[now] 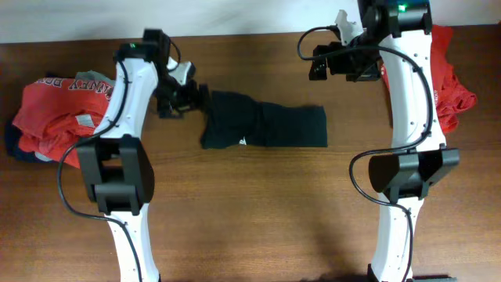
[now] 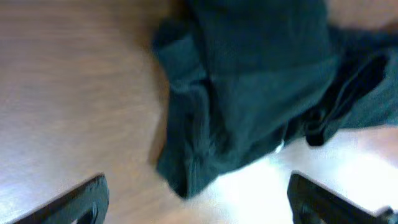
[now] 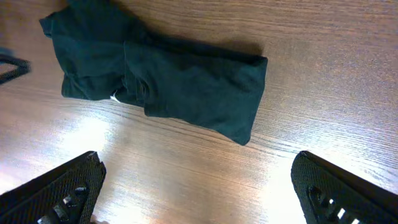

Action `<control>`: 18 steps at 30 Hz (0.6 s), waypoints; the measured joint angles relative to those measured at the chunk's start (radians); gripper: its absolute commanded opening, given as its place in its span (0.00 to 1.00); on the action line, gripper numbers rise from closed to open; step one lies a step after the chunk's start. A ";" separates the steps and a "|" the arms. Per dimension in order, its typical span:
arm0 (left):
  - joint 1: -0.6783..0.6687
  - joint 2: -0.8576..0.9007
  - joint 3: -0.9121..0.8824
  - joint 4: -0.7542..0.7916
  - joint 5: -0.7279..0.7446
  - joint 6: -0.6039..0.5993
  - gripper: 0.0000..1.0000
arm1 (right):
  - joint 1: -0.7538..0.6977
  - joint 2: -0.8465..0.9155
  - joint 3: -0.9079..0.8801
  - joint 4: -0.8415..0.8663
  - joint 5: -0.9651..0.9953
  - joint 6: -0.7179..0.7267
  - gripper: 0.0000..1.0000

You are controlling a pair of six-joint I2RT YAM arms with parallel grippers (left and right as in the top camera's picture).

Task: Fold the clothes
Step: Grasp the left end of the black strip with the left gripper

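Note:
A black T-shirt (image 1: pixel 262 125) lies bunched into a long strip across the middle of the table, with a small white tag (image 1: pixel 243 142) on its near edge. My left gripper (image 1: pixel 188 98) hovers at the shirt's left end, open and holding nothing. In the left wrist view the dark cloth (image 2: pixel 261 81) lies just ahead of the spread fingers (image 2: pixel 81 199). My right gripper (image 1: pixel 333 63) hangs behind the shirt's right end, open and empty. The right wrist view shows the whole shirt (image 3: pixel 168 78) ahead of the gripper (image 3: pixel 202 193), over bare wood.
A heap of red, grey and navy clothes (image 1: pixel 55 117) sits at the table's left edge. More red cloth (image 1: pixel 448 78) lies at the far right behind the right arm. The wooden table (image 1: pixel 258 211) stretches toward the near edge between both arm bases.

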 measured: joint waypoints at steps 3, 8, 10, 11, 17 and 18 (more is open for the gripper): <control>0.000 0.000 -0.084 0.098 0.043 0.011 0.91 | 0.000 0.000 0.000 0.000 0.000 -0.003 0.99; -0.003 0.000 -0.154 0.190 0.090 0.022 0.91 | 0.000 0.000 0.000 0.000 0.000 -0.003 0.99; -0.006 0.000 -0.166 0.208 0.096 0.022 0.91 | 0.000 0.000 0.000 0.000 0.000 -0.003 0.99; -0.010 0.000 -0.170 0.220 0.098 0.022 0.91 | 0.000 0.000 0.000 0.000 0.000 -0.003 0.99; -0.059 0.000 -0.200 0.295 0.082 0.022 0.84 | 0.000 0.000 0.000 0.000 0.000 -0.003 0.99; -0.070 0.000 -0.203 0.298 0.074 0.021 0.79 | 0.000 0.000 0.000 0.000 0.000 -0.003 0.99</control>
